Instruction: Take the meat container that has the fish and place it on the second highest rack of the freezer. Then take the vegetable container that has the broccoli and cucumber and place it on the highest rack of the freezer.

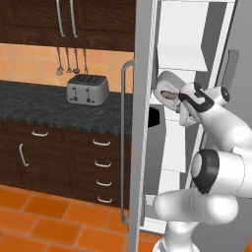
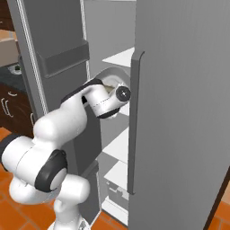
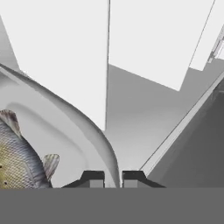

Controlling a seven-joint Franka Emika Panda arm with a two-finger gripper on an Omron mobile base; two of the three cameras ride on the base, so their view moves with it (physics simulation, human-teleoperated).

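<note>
The meat container [image 1: 166, 81] is a shallow light-grey bowl, tilted, held inside the open freezer [image 1: 183, 34]. The fish [image 1: 168, 93] lies in it, and in the hand view the fish [image 3: 19, 157] fills the lower left. My gripper [image 3: 113, 178] is shut on the meat container's rim [image 3: 94, 131], one fingertip on each side of it. From the right base view the meat container [image 2: 109, 75] shows behind my wrist, between two white shelves. One white shelf [image 1: 180, 57] hangs just above the bowl.
The freezer door [image 1: 142, 123] stands open to the left of my arm, with its long bar handle [image 1: 126, 142] and a door bin [image 2: 63, 57]. A closed grey door [image 2: 179, 112] flanks the right. Lower shelves [image 2: 116, 144] lie below. A toaster [image 1: 87, 88] sits on the dark counter [image 1: 34, 106].
</note>
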